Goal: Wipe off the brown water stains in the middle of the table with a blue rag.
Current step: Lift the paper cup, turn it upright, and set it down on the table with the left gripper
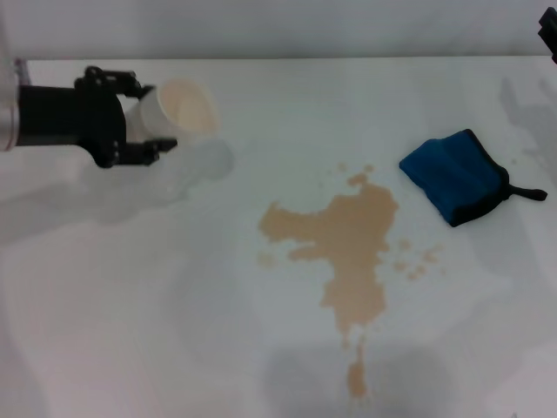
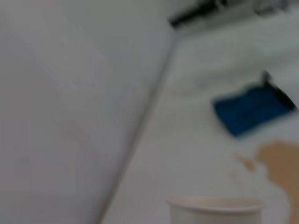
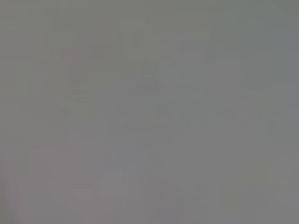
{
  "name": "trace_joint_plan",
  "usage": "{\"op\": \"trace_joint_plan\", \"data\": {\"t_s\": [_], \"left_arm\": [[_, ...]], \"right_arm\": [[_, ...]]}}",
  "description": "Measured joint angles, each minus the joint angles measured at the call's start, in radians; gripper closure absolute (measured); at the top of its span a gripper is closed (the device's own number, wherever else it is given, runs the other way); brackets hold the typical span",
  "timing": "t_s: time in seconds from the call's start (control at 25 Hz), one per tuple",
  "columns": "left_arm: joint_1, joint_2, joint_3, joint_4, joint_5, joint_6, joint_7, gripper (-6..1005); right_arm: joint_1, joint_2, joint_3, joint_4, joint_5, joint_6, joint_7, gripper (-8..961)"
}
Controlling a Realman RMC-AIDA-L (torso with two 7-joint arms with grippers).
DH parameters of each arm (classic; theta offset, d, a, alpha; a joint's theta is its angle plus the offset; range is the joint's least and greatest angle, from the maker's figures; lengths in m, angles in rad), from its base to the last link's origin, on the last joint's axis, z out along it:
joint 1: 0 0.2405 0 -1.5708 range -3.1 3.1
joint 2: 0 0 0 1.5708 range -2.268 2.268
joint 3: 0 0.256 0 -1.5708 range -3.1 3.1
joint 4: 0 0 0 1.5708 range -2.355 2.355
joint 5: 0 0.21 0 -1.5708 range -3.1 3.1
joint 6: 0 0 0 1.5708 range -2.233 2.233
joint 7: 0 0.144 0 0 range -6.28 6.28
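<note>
The brown water stains point(image 1: 344, 239) spread over the middle of the white table point(image 1: 130, 305), with small drops around them; one edge shows in the left wrist view point(image 2: 282, 165). The blue rag point(image 1: 454, 174), folded, with black edging and a loop, lies flat to the right of the stains and also shows in the left wrist view point(image 2: 250, 109). My left gripper point(image 1: 144, 117) is at the far left, above the table, shut on a white paper cup point(image 1: 178, 111) that is tilted on its side. My right gripper point(image 1: 548, 39) only shows as a dark bit at the top right corner.
The cup's rim shows in the left wrist view point(image 2: 215, 207). The table's back edge meets a grey wall point(image 1: 305, 26). The right wrist view shows only plain grey.
</note>
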Motion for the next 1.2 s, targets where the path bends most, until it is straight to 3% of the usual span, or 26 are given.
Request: {"op": "trace_joint_plan", "data": {"t_s": [0.2,0.44,0.64,1.04,1.2], "left_arm": [[0.058,-0.018,-0.028,-0.085,-0.195,-0.04,0.089,320],[0.115,-0.023,-0.029,-0.381,-0.613,-0.117,0.299,323],[0.128,-0.025,-0.03,-0.56,-0.825,-0.142,0.427,323],[0.095,-0.033,-0.029,-0.767,-1.06,-0.275,0.55,323],[0.067,-0.035,-0.029,-0.814,-1.08,-0.306,0.585,324]], "right_arm": [[0.0,0.0,-0.007,-0.004,0.0,0.0,0.0,258],[0.0,0.0,-0.009,-0.004,0.0,0.0,0.0,258],[0.0,0.0,-0.01,-0.007,0.0,0.0,0.0,258],[0.0,0.0,-0.01,-0.008,0.0,0.0,0.0,257],[0.0,0.0,-0.01,-0.005,0.0,0.0,0.0,257]]}}
